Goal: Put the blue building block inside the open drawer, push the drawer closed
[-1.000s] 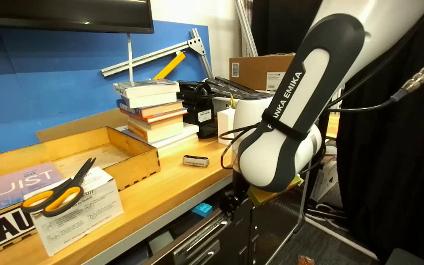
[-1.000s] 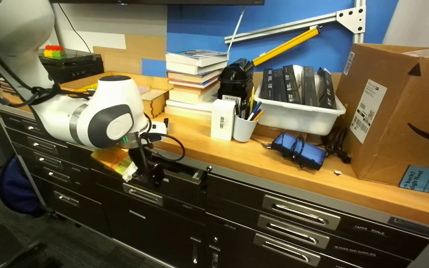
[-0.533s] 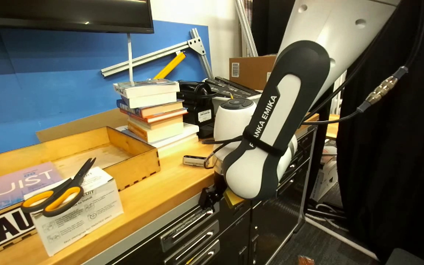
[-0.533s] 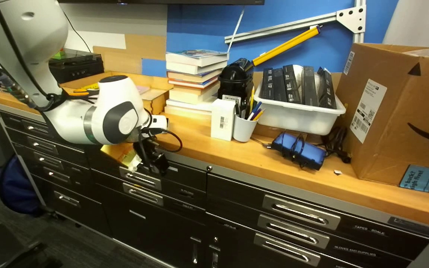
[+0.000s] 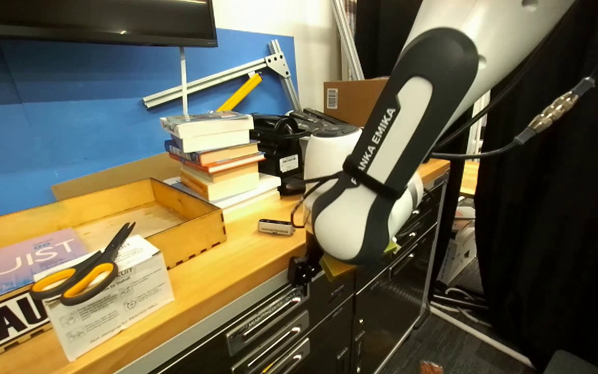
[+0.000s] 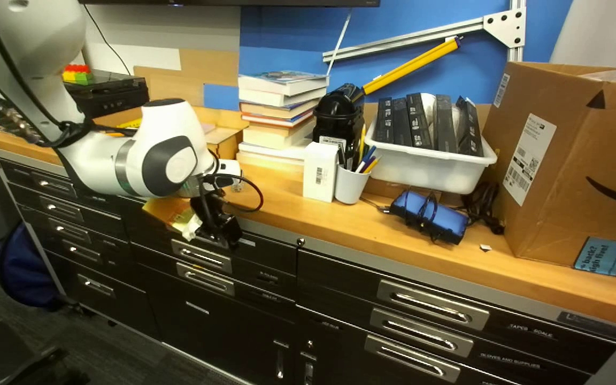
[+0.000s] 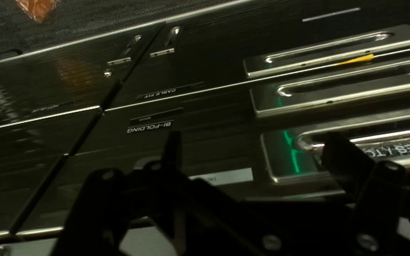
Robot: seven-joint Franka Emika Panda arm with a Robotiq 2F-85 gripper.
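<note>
The drawer [image 5: 268, 321] is the top one of its stack and now stands shut, its front flush under the bench edge in both exterior views [image 6: 201, 255]. Its metal handle plate also shows in the wrist view [image 7: 279, 160]. The blue building block is out of view, hidden by the shut drawer. My gripper [image 7: 253, 140] is open and empty, its black fingers spread wide before the drawer front, one over the handle plate and one to its left. In the exterior views the gripper [image 5: 301, 271] hangs at the bench edge by the drawer's upper part [image 6: 230, 232]; contact is unclear.
Yellow-handled scissors [image 5: 78, 278] lie on a white box [image 5: 117, 306] at the bench edge. A wooden tray [image 5: 195, 236], a stack of books [image 5: 216, 156], a white carton [image 6: 319, 171] and a pen cup [image 6: 349, 185] stand on the bench. A yellow-orange sheet [image 6: 166, 210] hangs behind the gripper.
One second ago the drawer stood open with the blue block inside. It slid shut as my gripper moved toward the bench. Since half a second ago the gripper has risen slightly.
</note>
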